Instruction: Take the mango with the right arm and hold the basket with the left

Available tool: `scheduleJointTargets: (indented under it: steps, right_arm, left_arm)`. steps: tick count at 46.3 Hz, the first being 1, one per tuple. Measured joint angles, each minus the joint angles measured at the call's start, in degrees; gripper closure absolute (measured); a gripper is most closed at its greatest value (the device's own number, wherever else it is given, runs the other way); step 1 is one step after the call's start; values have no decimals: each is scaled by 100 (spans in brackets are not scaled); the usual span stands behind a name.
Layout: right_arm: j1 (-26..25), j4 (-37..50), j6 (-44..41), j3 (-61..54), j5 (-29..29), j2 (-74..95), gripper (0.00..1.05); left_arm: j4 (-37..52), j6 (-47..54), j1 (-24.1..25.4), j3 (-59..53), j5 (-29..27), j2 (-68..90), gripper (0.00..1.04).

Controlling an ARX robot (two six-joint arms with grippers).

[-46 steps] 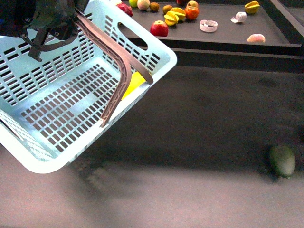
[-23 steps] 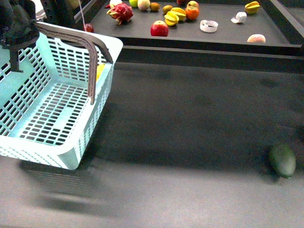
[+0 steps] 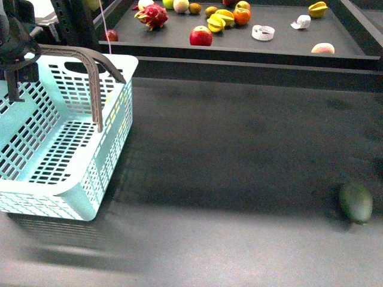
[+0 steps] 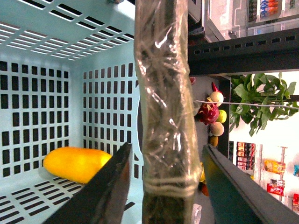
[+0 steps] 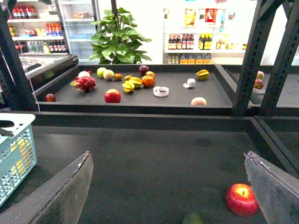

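Observation:
The light turquoise basket (image 3: 117,139) stands upright at the left of the dark table. My left gripper (image 3: 16,55) is above its far-left side, shut on one grey-brown swing handle (image 3: 90,60). In the left wrist view the plastic-wrapped handle (image 4: 163,93) runs between the fingers of that gripper (image 4: 166,186). The yellow-orange mango (image 4: 77,163) lies on the basket floor against a slotted wall. My right gripper (image 5: 168,156) is open above bare table with nothing between its fingers; it does not show in the front view.
A dark green oval fruit (image 3: 356,202) lies at the table's right front. A red apple (image 5: 242,199) sits near the right finger. The raised shelf (image 3: 269,51) behind carries an apple (image 3: 200,36), starfruits (image 3: 218,21), a dragon fruit (image 3: 152,15) and more fruit.
The basket has swung left from a raised, tilted pose over the table's middle and has levelled out at the left. The green fruit has not moved.

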Motion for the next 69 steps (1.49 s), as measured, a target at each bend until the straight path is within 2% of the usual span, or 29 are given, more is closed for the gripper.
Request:
scheduleJointTargets:
  steps: [11, 27, 35, 41, 47, 57, 59, 62, 64, 66, 69]
  right_arm:
    - [0, 0, 0, 0, -2, -2, 8]
    - [0, 0, 0, 0, -2, -2, 8]
    - [0, 0, 0, 0, -2, -2, 8]
    - [0, 0, 0, 0, -2, -2, 8]
    - [0, 0, 0, 0, -2, -2, 8]
    - [0, 0, 0, 0, -2, -2, 8]
    - [0, 0, 0, 0, -2, -2, 8]
    - [2, 0, 0, 0, 2, -2, 8]
    - [0, 0, 0, 0, 7, 0, 8]
    - [0, -2, -2, 0, -7, 2, 8]
    - [0, -2, 0, 0, 0, -2, 8]
  left_arm:
    - [210, 328, -240, -981, -212, -1180, 4]
    - [772, 1617, -184, -2745, -271, -2859, 6]
    - [1071, 2122, 162, -3757, -284, -3657, 6]
    - [1252, 2588, 634, -4636, -125, -4483, 6]
    - [1187, 3086, 896, -4986, -210, -4992, 6]
    - [1222, 3394, 942, -5023, -140, -5034, 6]
    - [2037, 4127, 1143, -5254, 1014, -4841, 13]
    - [3158, 5241, 1255, -5665, 2380, -4680, 24]
    - [3672, 6400, 1209, -5949, 3294, -4763, 34]
    - [3716, 7320, 1093, -6092, 3622, -5049, 45]
    - [3528, 8004, 1003, -6299, 3497, -5521, 62]
